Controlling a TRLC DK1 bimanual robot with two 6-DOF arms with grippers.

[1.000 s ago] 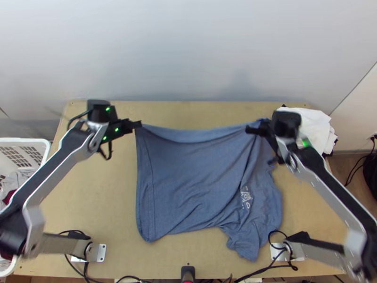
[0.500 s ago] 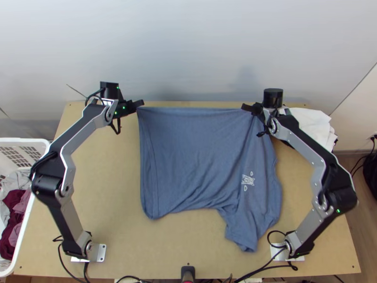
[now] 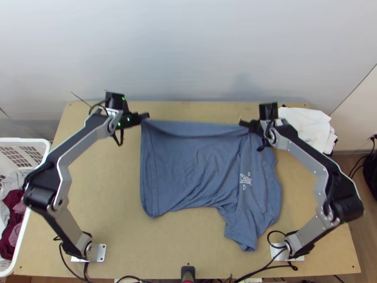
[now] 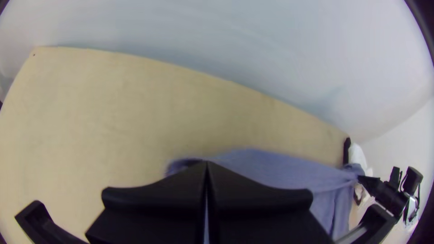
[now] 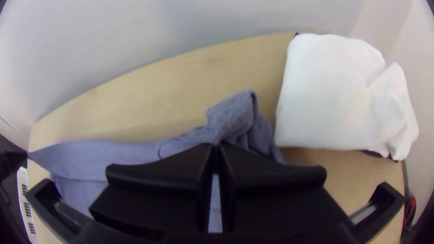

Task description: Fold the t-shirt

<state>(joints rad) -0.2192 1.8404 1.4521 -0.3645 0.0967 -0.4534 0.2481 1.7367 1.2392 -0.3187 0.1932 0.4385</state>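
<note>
A: Biggest first. Go.
B: Light wooden table [image 3: 103,188]. Then the blue t-shirt [image 3: 188,165], mid-table to right of middle, far edge stretched between the two grippers, near part spread on the table with wrinkles.
A: Sleeve?
B: One, pointing at the near edge, right of the middle.
A: Next size down?
B: White basket [image 3: 28,140], by the table's left edge, grey and dark red cloths [image 3: 13,224] inside. Then white cloth [image 3: 306,125], far right corner, near the right gripper [image 3: 243,124].
A: Grippers?
B: Right one's clamped on the shirt's far edge, some fabric bunched past its tips. Left gripper [image 3: 145,116] is pinching the far left corner, tips together.
A: Smallest?
B: White print [image 3: 245,179] on the shirt's right part, facing up.
</note>
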